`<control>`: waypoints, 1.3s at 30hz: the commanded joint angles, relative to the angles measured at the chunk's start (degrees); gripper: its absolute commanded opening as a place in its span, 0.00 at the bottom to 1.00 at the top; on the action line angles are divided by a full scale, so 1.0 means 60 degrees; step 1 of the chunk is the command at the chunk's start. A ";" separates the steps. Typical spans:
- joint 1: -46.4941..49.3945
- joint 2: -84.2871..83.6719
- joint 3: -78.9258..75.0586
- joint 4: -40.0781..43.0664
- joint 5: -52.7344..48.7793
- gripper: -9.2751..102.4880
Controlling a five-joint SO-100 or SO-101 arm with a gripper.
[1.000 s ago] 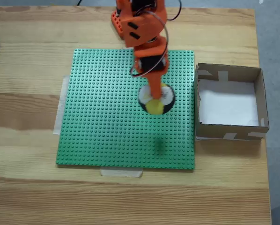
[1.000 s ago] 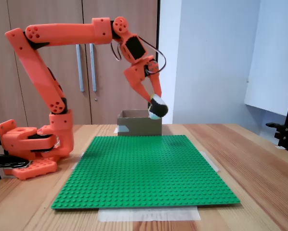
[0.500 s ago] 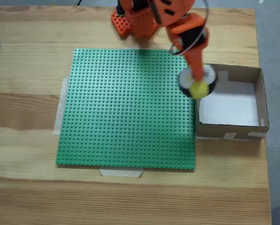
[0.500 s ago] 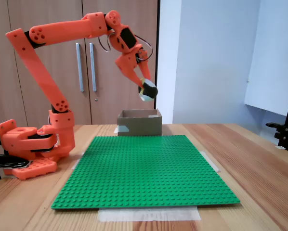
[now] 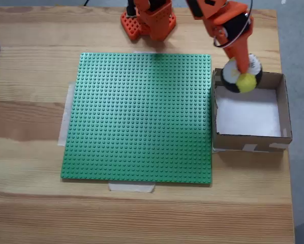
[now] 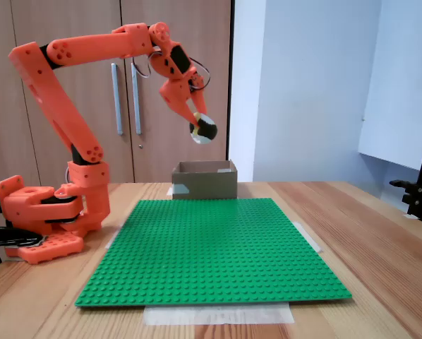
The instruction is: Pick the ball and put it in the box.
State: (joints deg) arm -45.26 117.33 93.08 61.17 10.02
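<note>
The ball shows yellow, black and white panels and hangs in the air, held by my orange gripper, which is shut on it. Seen from above, it sits over the far left part of the box, a shallow brown cardboard square with a white bottom. From the side, the ball and gripper float well above the box, which stands on the table beyond the green plate.
A large green studded baseplate is taped to the wooden table left of the box. The arm's orange base stands at the plate's far edge. Cupboard doors rise behind the table.
The arm has swung the held ball from above the green plate's right part to above the box, and it has risen higher over the table.
</note>
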 commanded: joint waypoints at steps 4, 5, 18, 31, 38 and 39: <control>-0.0190 -0.0205 -0.0718 -0.0190 -0.0220 0.08; -0.0190 -0.0278 -0.0776 -0.0146 -0.0264 0.08; -0.0425 -0.2007 -0.2256 0.0234 -0.0337 0.08; -0.0923 -0.4336 -0.4585 0.1201 -0.0234 0.08; -0.0703 -0.4790 -0.4497 0.1216 -0.0278 0.08; -0.0688 -0.4790 -0.4409 0.1172 -0.0278 0.08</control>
State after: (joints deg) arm -50.27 87.54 68.64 68.64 8.26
